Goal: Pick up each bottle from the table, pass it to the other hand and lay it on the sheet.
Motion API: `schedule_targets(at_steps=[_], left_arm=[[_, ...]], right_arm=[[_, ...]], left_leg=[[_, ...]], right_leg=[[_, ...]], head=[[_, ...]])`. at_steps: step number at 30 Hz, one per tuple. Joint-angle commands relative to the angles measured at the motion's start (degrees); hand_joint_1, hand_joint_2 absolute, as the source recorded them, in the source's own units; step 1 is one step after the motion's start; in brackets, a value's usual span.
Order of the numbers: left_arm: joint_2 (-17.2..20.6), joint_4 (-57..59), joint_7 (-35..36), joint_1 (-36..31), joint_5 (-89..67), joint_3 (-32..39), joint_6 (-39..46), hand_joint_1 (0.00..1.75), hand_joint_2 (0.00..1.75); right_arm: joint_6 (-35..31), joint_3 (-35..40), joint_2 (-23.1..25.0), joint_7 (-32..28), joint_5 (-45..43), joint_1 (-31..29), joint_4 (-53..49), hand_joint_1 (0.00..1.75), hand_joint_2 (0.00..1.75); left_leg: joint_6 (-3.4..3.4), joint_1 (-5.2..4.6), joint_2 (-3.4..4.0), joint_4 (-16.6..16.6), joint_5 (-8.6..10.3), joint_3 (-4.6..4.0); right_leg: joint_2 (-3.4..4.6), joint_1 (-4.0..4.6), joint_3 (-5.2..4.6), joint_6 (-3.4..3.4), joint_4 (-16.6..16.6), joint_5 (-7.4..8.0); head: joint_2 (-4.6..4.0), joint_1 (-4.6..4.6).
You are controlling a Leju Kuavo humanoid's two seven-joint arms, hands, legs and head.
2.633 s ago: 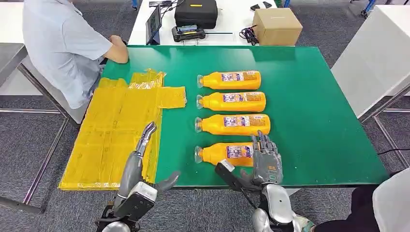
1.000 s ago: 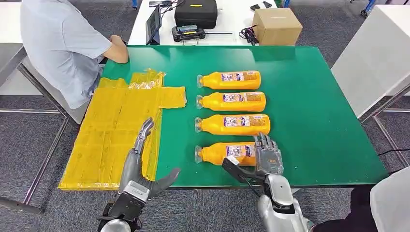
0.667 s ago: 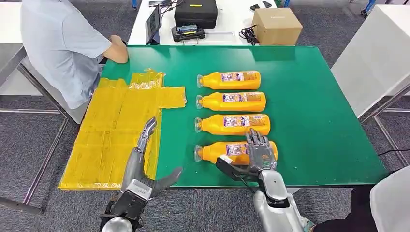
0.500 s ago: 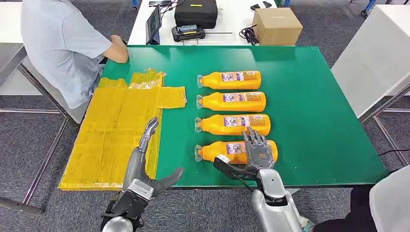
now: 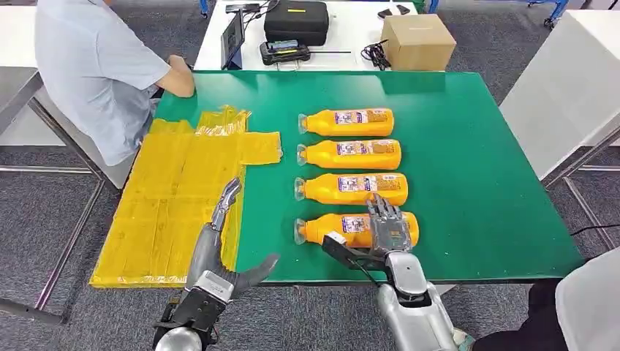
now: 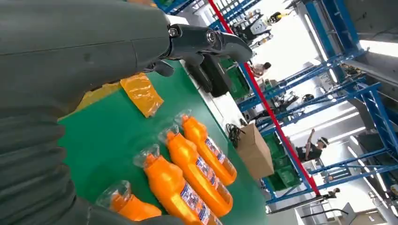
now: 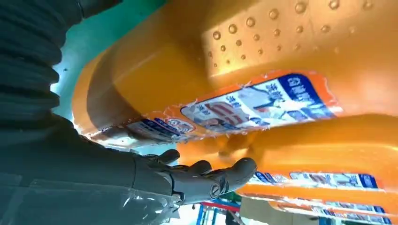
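The right hand (image 5: pixel 387 232) lies with spread fingers over the nearest orange plastic bottle (image 5: pixel 343 229) by the green table's (image 5: pixel 482 183) front edge, while the left hand (image 5: pixel 216 252) hovers open-fingered, holding nothing, beside the yellow sheet (image 5: pixel 172 194).

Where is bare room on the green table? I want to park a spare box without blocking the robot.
Free: the green table right of the four orange plastic bottles, and the strip behind them. Crowded: the bottle column, the yellow plastic sheet at left, and the near edge where the right robot hand covers the nearest bottle.

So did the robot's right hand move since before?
Yes. The right hand slid toward the robot's left along the nearest bottle, from its base end at the start to over the label now. The bottle itself stayed put.
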Motion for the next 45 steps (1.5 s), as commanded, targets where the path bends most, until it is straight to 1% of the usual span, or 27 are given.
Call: schedule_targets(at_steps=[1, 9, 14, 17, 20, 22, 27, 28, 29, 30, 31, 33, 34, 35, 36, 37, 38, 39, 40, 41, 42, 44, 45], left_arm=[[-0.83, 3.44, 0.11, -0.48, -0.12, -0.99, -0.31, 0.0, 1.75], [-0.83, 3.97, -0.03, -0.87, 0.1, -1.16, -0.57, 0.0, 1.75], [-0.83, 5.35, -0.35, -1.85, 0.44, -1.61, -0.67, 0.0, 1.75], [-0.83, 5.91, -0.56, -2.08, 0.64, -1.85, -0.79, 0.0, 1.75], [-0.83, 5.91, -0.56, -2.08, 0.64, -1.85, -0.79, 0.0, 1.75], [-0.83, 5.91, -0.56, -2.08, 0.64, -1.85, -0.79, 0.0, 1.75], [-0.83, 5.9, -0.73, -2.08, 0.78, -1.94, -0.9, 0.0, 1.75], [-0.83, 5.97, -0.79, -2.11, 0.84, -1.95, -0.95, 0.0, 1.75], [-0.83, 6.2, -0.91, -2.22, 1.07, -1.96, -1.09, 0.0, 1.75], [-0.83, 6.83, -1.17, -2.55, 1.68, -1.91, -1.41, 0.0, 1.75], [-0.83, 7.32, -1.12, -2.79, 2.67, -1.81, -1.3, 0.0, 1.75], [-0.83, 7.83, 0.02, -2.94, 6.12, -1.13, -0.23, 0.0, 1.75], [-0.83, 7.88, 1.29, -2.88, 8.87, -0.54, -0.13, 0.0, 1.75], [-0.83, 7.93, 1.94, -2.82, 10.03, -0.09, -0.11, 0.0, 1.75], [-0.83, 8.13, 3.18, -2.8, 11.56, 0.36, -0.17, 0.0, 1.75], [-0.83, 8.51, 3.74, -2.82, 12.39, 0.75, -0.13, 0.0, 1.75], [-0.83, 8.84, 4.19, -2.84, 12.93, 0.88, -0.24, 0.0, 1.75], [-0.83, 9.4, 5.2, -2.87, 14.19, 1.01, -0.88, 0.0, 1.75], [-0.83, 10.08, 6.27, -2.96, 15.52, 1.05, -1.43, 0.0, 1.75], [-0.83, 11.19, 7.22, -3.16, 16.95, 1.1, -1.81, 0.0, 1.75], [-0.83, 12.42, 8.8, -3.38, 19.54, 1.24, -2.4, 0.0, 1.75], [-0.83, 14.57, 9.06, -3.72, 21.23, 1.8, -2.3, 0.0, 1.75], [-0.83, 14.81, 8.93, -3.79, 21.33, 2.01, -2.18, 0.0, 1.75]], right_arm=[[2.01, 0.97, -3.02, -0.49, 1.17, 0.43, 6.38, 1.75, 1.75], [1.79, 0.4, -3.49, -0.88, 0.16, -0.04, 7.85, 1.75, 1.75], [-0.81, -0.48, -5.91, -4.13, -2.36, 0.2, 11.45, 1.75, 1.75], [-1.76, -1.43, -7.18, -4.78, -3.54, 0.31, 14.07, 1.75, 1.75], [-1.76, -1.43, -7.18, -4.78, -3.54, 0.31, 14.07, 1.75, 1.75], [-1.76, -1.43, -7.18, -4.78, -3.54, 0.31, 14.07, 1.75, 1.75], [-1.65, -1.63, -6.91, -4.76, -3.96, 0.04, 14.85, 1.75, 1.75], [-1.77, -2.48, -6.9, -5.74, -5.54, 0.36, 15.15, 1.75, 1.75], [-1.58, -3.84, -6.79, -8.62, -9.05, 0.99, 15.36, 1.75, 1.75], [0.79, -6.7, -6.57, -13.99, -17.27, 2.12, 15.12, 1.75, 1.75], [0.93, -7.16, -7.12, -15.94, -20.28, 3.21, 14.55, 1.75, 1.75], [2.03, -7.11, -6.45, -20.23, -28.44, 5.93, 9.14, 1.75, 1.75], [3.13, -6.2, -5.74, -20.91, -31.7, 7.33, 4.45, 1.75, 1.75], [3.43, -5.19, -5.07, -20.71, -32.81, 8.14, 0.77, 1.75, 1.75], [4.95, -4.6, -4.02, -22.13, -36.5, 8.87, -3.15, 1.75, 1.75], [6.06, -3.24, -3.42, -21.53, -39.16, 9.63, -7.25, 1.75, 1.75], [6.31, -2.52, -2.99, -21.06, -40.33, 9.92, -9.51, 1.75, 1.75], [6.4, -1.74, -2.81, -20.71, -41.36, 9.98, -11.05, 1.75, 1.75], [6.03, -1.18, -2.77, -20.57, -41.82, 9.85, -11.94, 1.75, 1.75], [5.7, -0.85, -2.79, -20.51, -42.42, 9.72, -12.59, 1.75, 1.75], [5.55, -0.59, -3.15, -20.57, -42.87, 9.63, -12.74, 1.75, 1.75], [5.24, -0.93, -3.55, -20.71, -43.25, 9.44, -12.46, 1.75, 1.75], [5.09, -1.06, -3.89, -20.69, -43.13, 9.47, -12.26, 1.75, 1.75]], left_leg=[[-0.06, 0.03, -0.07, -0.05, -0.03, 0.19], [-0.07, 0.05, -0.14, -0.09, -0.02, 0.28], [-0.08, 0.05, -0.27, -0.11, -0.01, 0.33], [-0.07, 0.05, -0.29, -0.09, -0.01, 0.35], [-0.05, 0.06, -0.33, -0.09, -0.01, 0.48], [0.0, 0.03, -0.3, -0.07, -0.12, 0.63], [0.03, 0.03, -0.28, -0.06, -0.17, 0.88], [0.02, 0.02, -0.32, -0.08, -0.14, 0.87], [-0.02, 0.05, -0.33, -0.09, -0.13, 0.84], [0.05, 0.02, -0.26, -0.07, -0.17, 0.99], [0.02, 0.04, -0.41, -0.12, -0.13, 0.98], [0.06, 0.02, -0.4, -0.09, -0.16, 1.09], [0.02, 0.06, -0.49, -0.13, -0.12, 1.06], [0.04, 0.06, -0.36, -0.1, -0.17, 1.12], [0.05, 0.08, -0.1, -0.06, -0.3, 1.27], [0.02, 0.08, -0.08, -0.06, -0.28, 1.23], [-0.13, 0.09, 0.23, -0.04, -0.46, 1.31], [-0.13, 0.06, 0.2, -0.08, -0.51, 1.29], [-0.1, 0.06, 0.39, -0.07, -0.56, 1.28], [-0.14, 0.09, 0.36, -0.08, -0.54, 1.19], [0.0, 0.06, 0.42, -0.12, -0.48, 1.26], [-0.03, 0.07, 0.4, -0.14, -0.33, 1.28], [-0.05, 0.1, 0.37, -0.12, -0.33, 1.18]], right_leg=[[-0.09, 0.03, 0.24, -0.08, -0.07, -0.04], [-0.16, 0.06, 0.35, -0.09, -0.12, -0.05], [-0.29, 0.07, 0.44, -0.1, -0.15, -0.08], [-0.31, 0.07, 0.44, -0.1, -0.17, -0.07], [-0.35, 0.07, 0.43, -0.1, -0.19, -0.08], [-0.31, 0.05, 0.16, -0.03, -0.21, -0.16], [-0.27, 0.06, 0.38, -0.05, -0.24, -0.21], [-0.32, 0.06, 0.38, -0.07, -0.26, -0.2], [-0.35, 0.09, 0.37, -0.11, -0.28, -0.19], [-0.24, 0.05, 0.52, -0.01, -0.26, -0.19], [-0.41, 0.08, 0.55, -0.05, -0.33, -0.19], [-0.39, 0.05, 0.63, -0.01, -0.31, -0.23], [-0.5, 0.09, 0.63, -0.06, -0.4, -0.21], [-0.38, 0.09, 0.66, -0.06, -0.41, -0.21], [-0.14, 0.12, 0.71, -0.05, -0.41, -0.21], [-0.15, 0.12, 0.65, -0.1, -0.42, -0.2], [0.23, 0.12, 0.64, -0.12, -0.36, -0.22], [0.23, 0.09, 0.64, -0.1, -0.36, -0.24], [0.41, 0.1, 0.65, -0.09, -0.34, -0.23], [0.36, 0.14, 0.58, -0.15, -0.34, -0.23], [0.45, 0.1, 0.67, -0.12, -0.38, -0.15], [0.44, 0.1, 1.16, -0.09, -0.39, -0.02], [0.4, 0.12, 1.09, -0.12, -0.37, -0.04]], head=[[0.0, 0.0], [0.0, 0.02], [0.0, 0.0], [0.0, 0.0], [0.0, 0.0], [0.0, 0.0], [0.0, 0.0], [0.0, 0.0], [0.0, 0.0], [0.0, 0.0], [0.0, 0.0], [0.0, 0.0], [0.0, 0.0], [0.0, 0.0], [0.0, 0.02], [0.0, 0.09], [0.0, 0.07], [0.0, 0.02], [0.0, 0.04], [0.0, 0.04], [0.0, 0.0], [0.0, 0.0], [0.0, 0.02]])
